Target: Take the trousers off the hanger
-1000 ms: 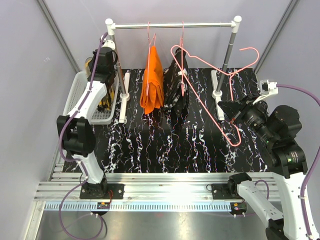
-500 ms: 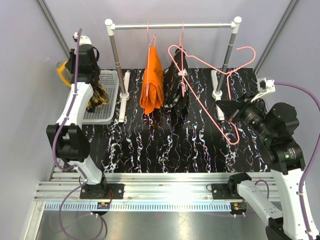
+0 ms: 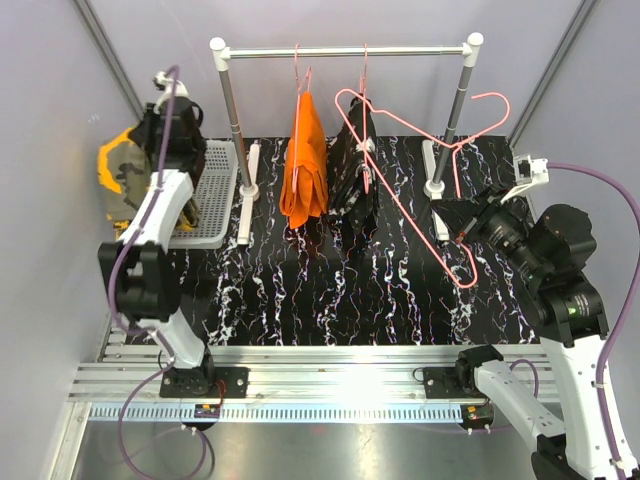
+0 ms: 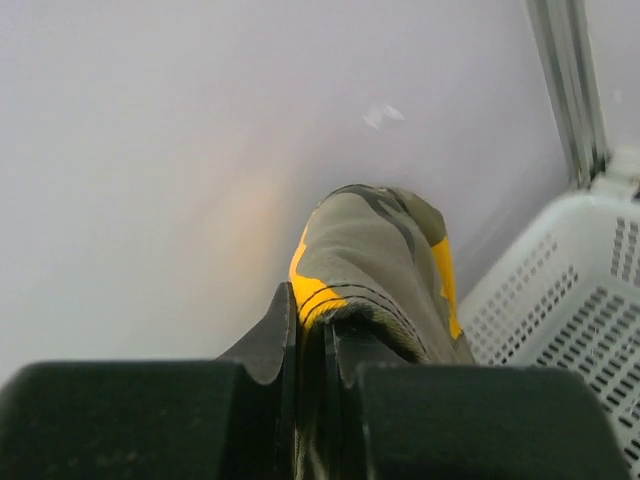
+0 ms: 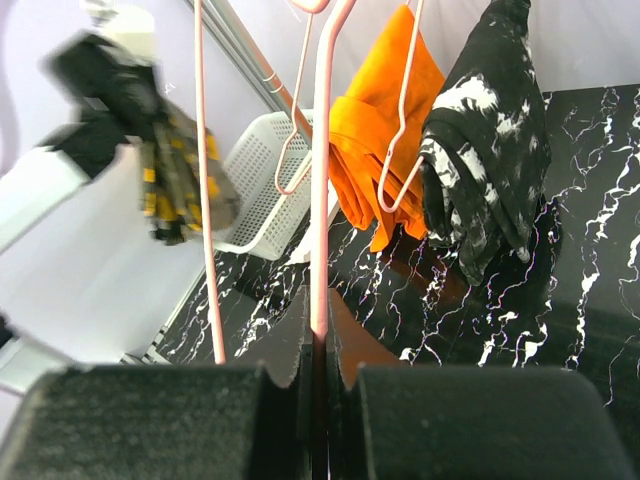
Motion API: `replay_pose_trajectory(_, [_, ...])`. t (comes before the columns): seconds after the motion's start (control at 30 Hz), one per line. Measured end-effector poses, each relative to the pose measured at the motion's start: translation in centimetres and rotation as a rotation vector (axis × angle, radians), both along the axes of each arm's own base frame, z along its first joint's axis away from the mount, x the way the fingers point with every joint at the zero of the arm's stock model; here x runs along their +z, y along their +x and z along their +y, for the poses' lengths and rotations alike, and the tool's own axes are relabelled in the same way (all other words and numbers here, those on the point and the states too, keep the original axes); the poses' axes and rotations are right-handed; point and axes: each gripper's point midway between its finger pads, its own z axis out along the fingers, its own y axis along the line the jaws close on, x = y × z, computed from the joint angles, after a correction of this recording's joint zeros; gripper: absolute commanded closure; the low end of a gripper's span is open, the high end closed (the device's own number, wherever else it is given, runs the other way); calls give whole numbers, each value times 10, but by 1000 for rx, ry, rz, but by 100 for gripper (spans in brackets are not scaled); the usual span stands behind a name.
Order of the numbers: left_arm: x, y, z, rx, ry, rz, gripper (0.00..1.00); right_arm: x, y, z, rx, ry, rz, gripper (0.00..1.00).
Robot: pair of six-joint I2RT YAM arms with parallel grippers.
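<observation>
My left gripper point(image 3: 150, 135) is shut on the olive-green and yellow trousers point(image 3: 122, 172), held up left of the white basket point(image 3: 212, 185); the cloth is in the middle of the left wrist view point(image 4: 375, 265). The orange trousers point(image 3: 305, 165) and the black speckled trousers point(image 3: 355, 170) hang on pink hangers from the rail point(image 3: 345, 50). My right gripper point(image 3: 462, 228) is shut on an empty pink hanger point(image 3: 400, 195), held tilted over the table; its wire runs up from the jaws in the right wrist view point(image 5: 320, 200). That view also shows the orange trousers point(image 5: 385, 130) and the black trousers point(image 5: 490, 140).
The rail stands on two grey posts point(image 3: 232, 120) with white feet on the black marbled table point(image 3: 330, 290). The basket is empty. Grey walls close in on the left and right.
My left gripper has lifted the olive-green trousers out of the basket and swung them up and to the left, toward the wall. The right arm and its hanger have barely moved.
</observation>
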Motion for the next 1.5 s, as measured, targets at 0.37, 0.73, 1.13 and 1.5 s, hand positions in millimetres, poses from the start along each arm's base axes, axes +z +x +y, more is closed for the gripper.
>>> replay_pose_trajectory(0.37, [-146,74,-50,-123,-69,335,63,4,-6,-1,0,4,-18,100])
replay_pose_trajectory(0.73, [-108,71,-70,-249,-335,158,7,4,-6,-2,-2,5,-18,100])
replay_pose_trajectory(1.13, [-23,47,-9,-273,-626,-216,3,-9,13,-4,-37,-28,25,100])
replay_pose_trajectory(1.5, [-281,66,-22,-42,-958,312,21,-19,42,-48,-283,-206,14,100])
